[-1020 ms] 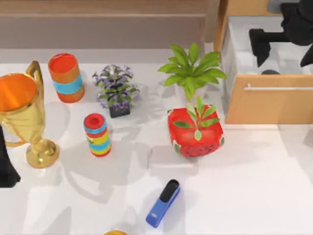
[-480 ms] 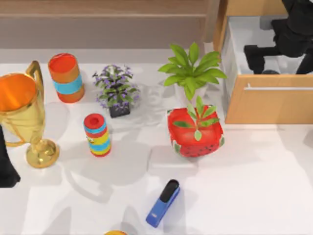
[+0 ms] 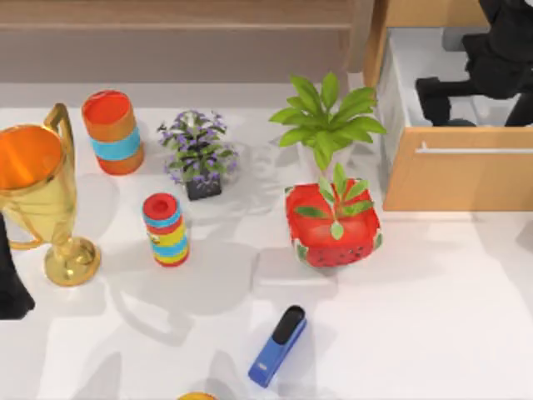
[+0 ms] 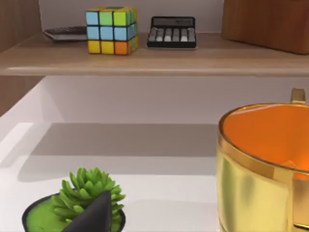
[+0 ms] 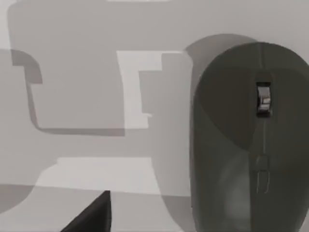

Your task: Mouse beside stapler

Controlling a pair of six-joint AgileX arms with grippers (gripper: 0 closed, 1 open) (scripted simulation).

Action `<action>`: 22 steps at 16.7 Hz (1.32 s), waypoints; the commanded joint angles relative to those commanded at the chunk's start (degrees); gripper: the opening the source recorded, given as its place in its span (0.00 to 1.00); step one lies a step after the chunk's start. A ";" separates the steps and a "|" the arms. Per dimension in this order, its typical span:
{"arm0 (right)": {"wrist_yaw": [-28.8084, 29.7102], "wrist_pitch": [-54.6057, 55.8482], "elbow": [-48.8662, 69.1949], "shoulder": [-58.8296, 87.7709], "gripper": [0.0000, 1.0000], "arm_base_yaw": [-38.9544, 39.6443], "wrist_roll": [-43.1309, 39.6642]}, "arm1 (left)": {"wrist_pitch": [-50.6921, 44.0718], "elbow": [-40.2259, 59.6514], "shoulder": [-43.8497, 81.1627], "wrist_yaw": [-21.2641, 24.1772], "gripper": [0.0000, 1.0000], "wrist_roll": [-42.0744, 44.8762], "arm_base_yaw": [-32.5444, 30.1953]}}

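A dark grey mouse lies on a pale grey surface, taking up the right side of the frame, its scroll wheel towards the upper right. Angular shadows cross the surface at left. A black fingertip pokes in at the lower left.

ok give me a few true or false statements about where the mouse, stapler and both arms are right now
1. The stapler lies on the white table, nearer the front edge than the red pot. True.
2. The mouse already sits beside the stapler. False: it lies inside the open wooden drawer, under the right gripper.
3. The right gripper is over the drawer. True.
4. The left gripper is holding the gold trophy. False: it is parked at the table's left edge, beside the trophy.
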 joint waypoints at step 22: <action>-0.20 4.68 -2.51 2.16 0.92 -0.39 -0.72 | 0.00 0.00 0.00 0.00 1.00 0.00 0.00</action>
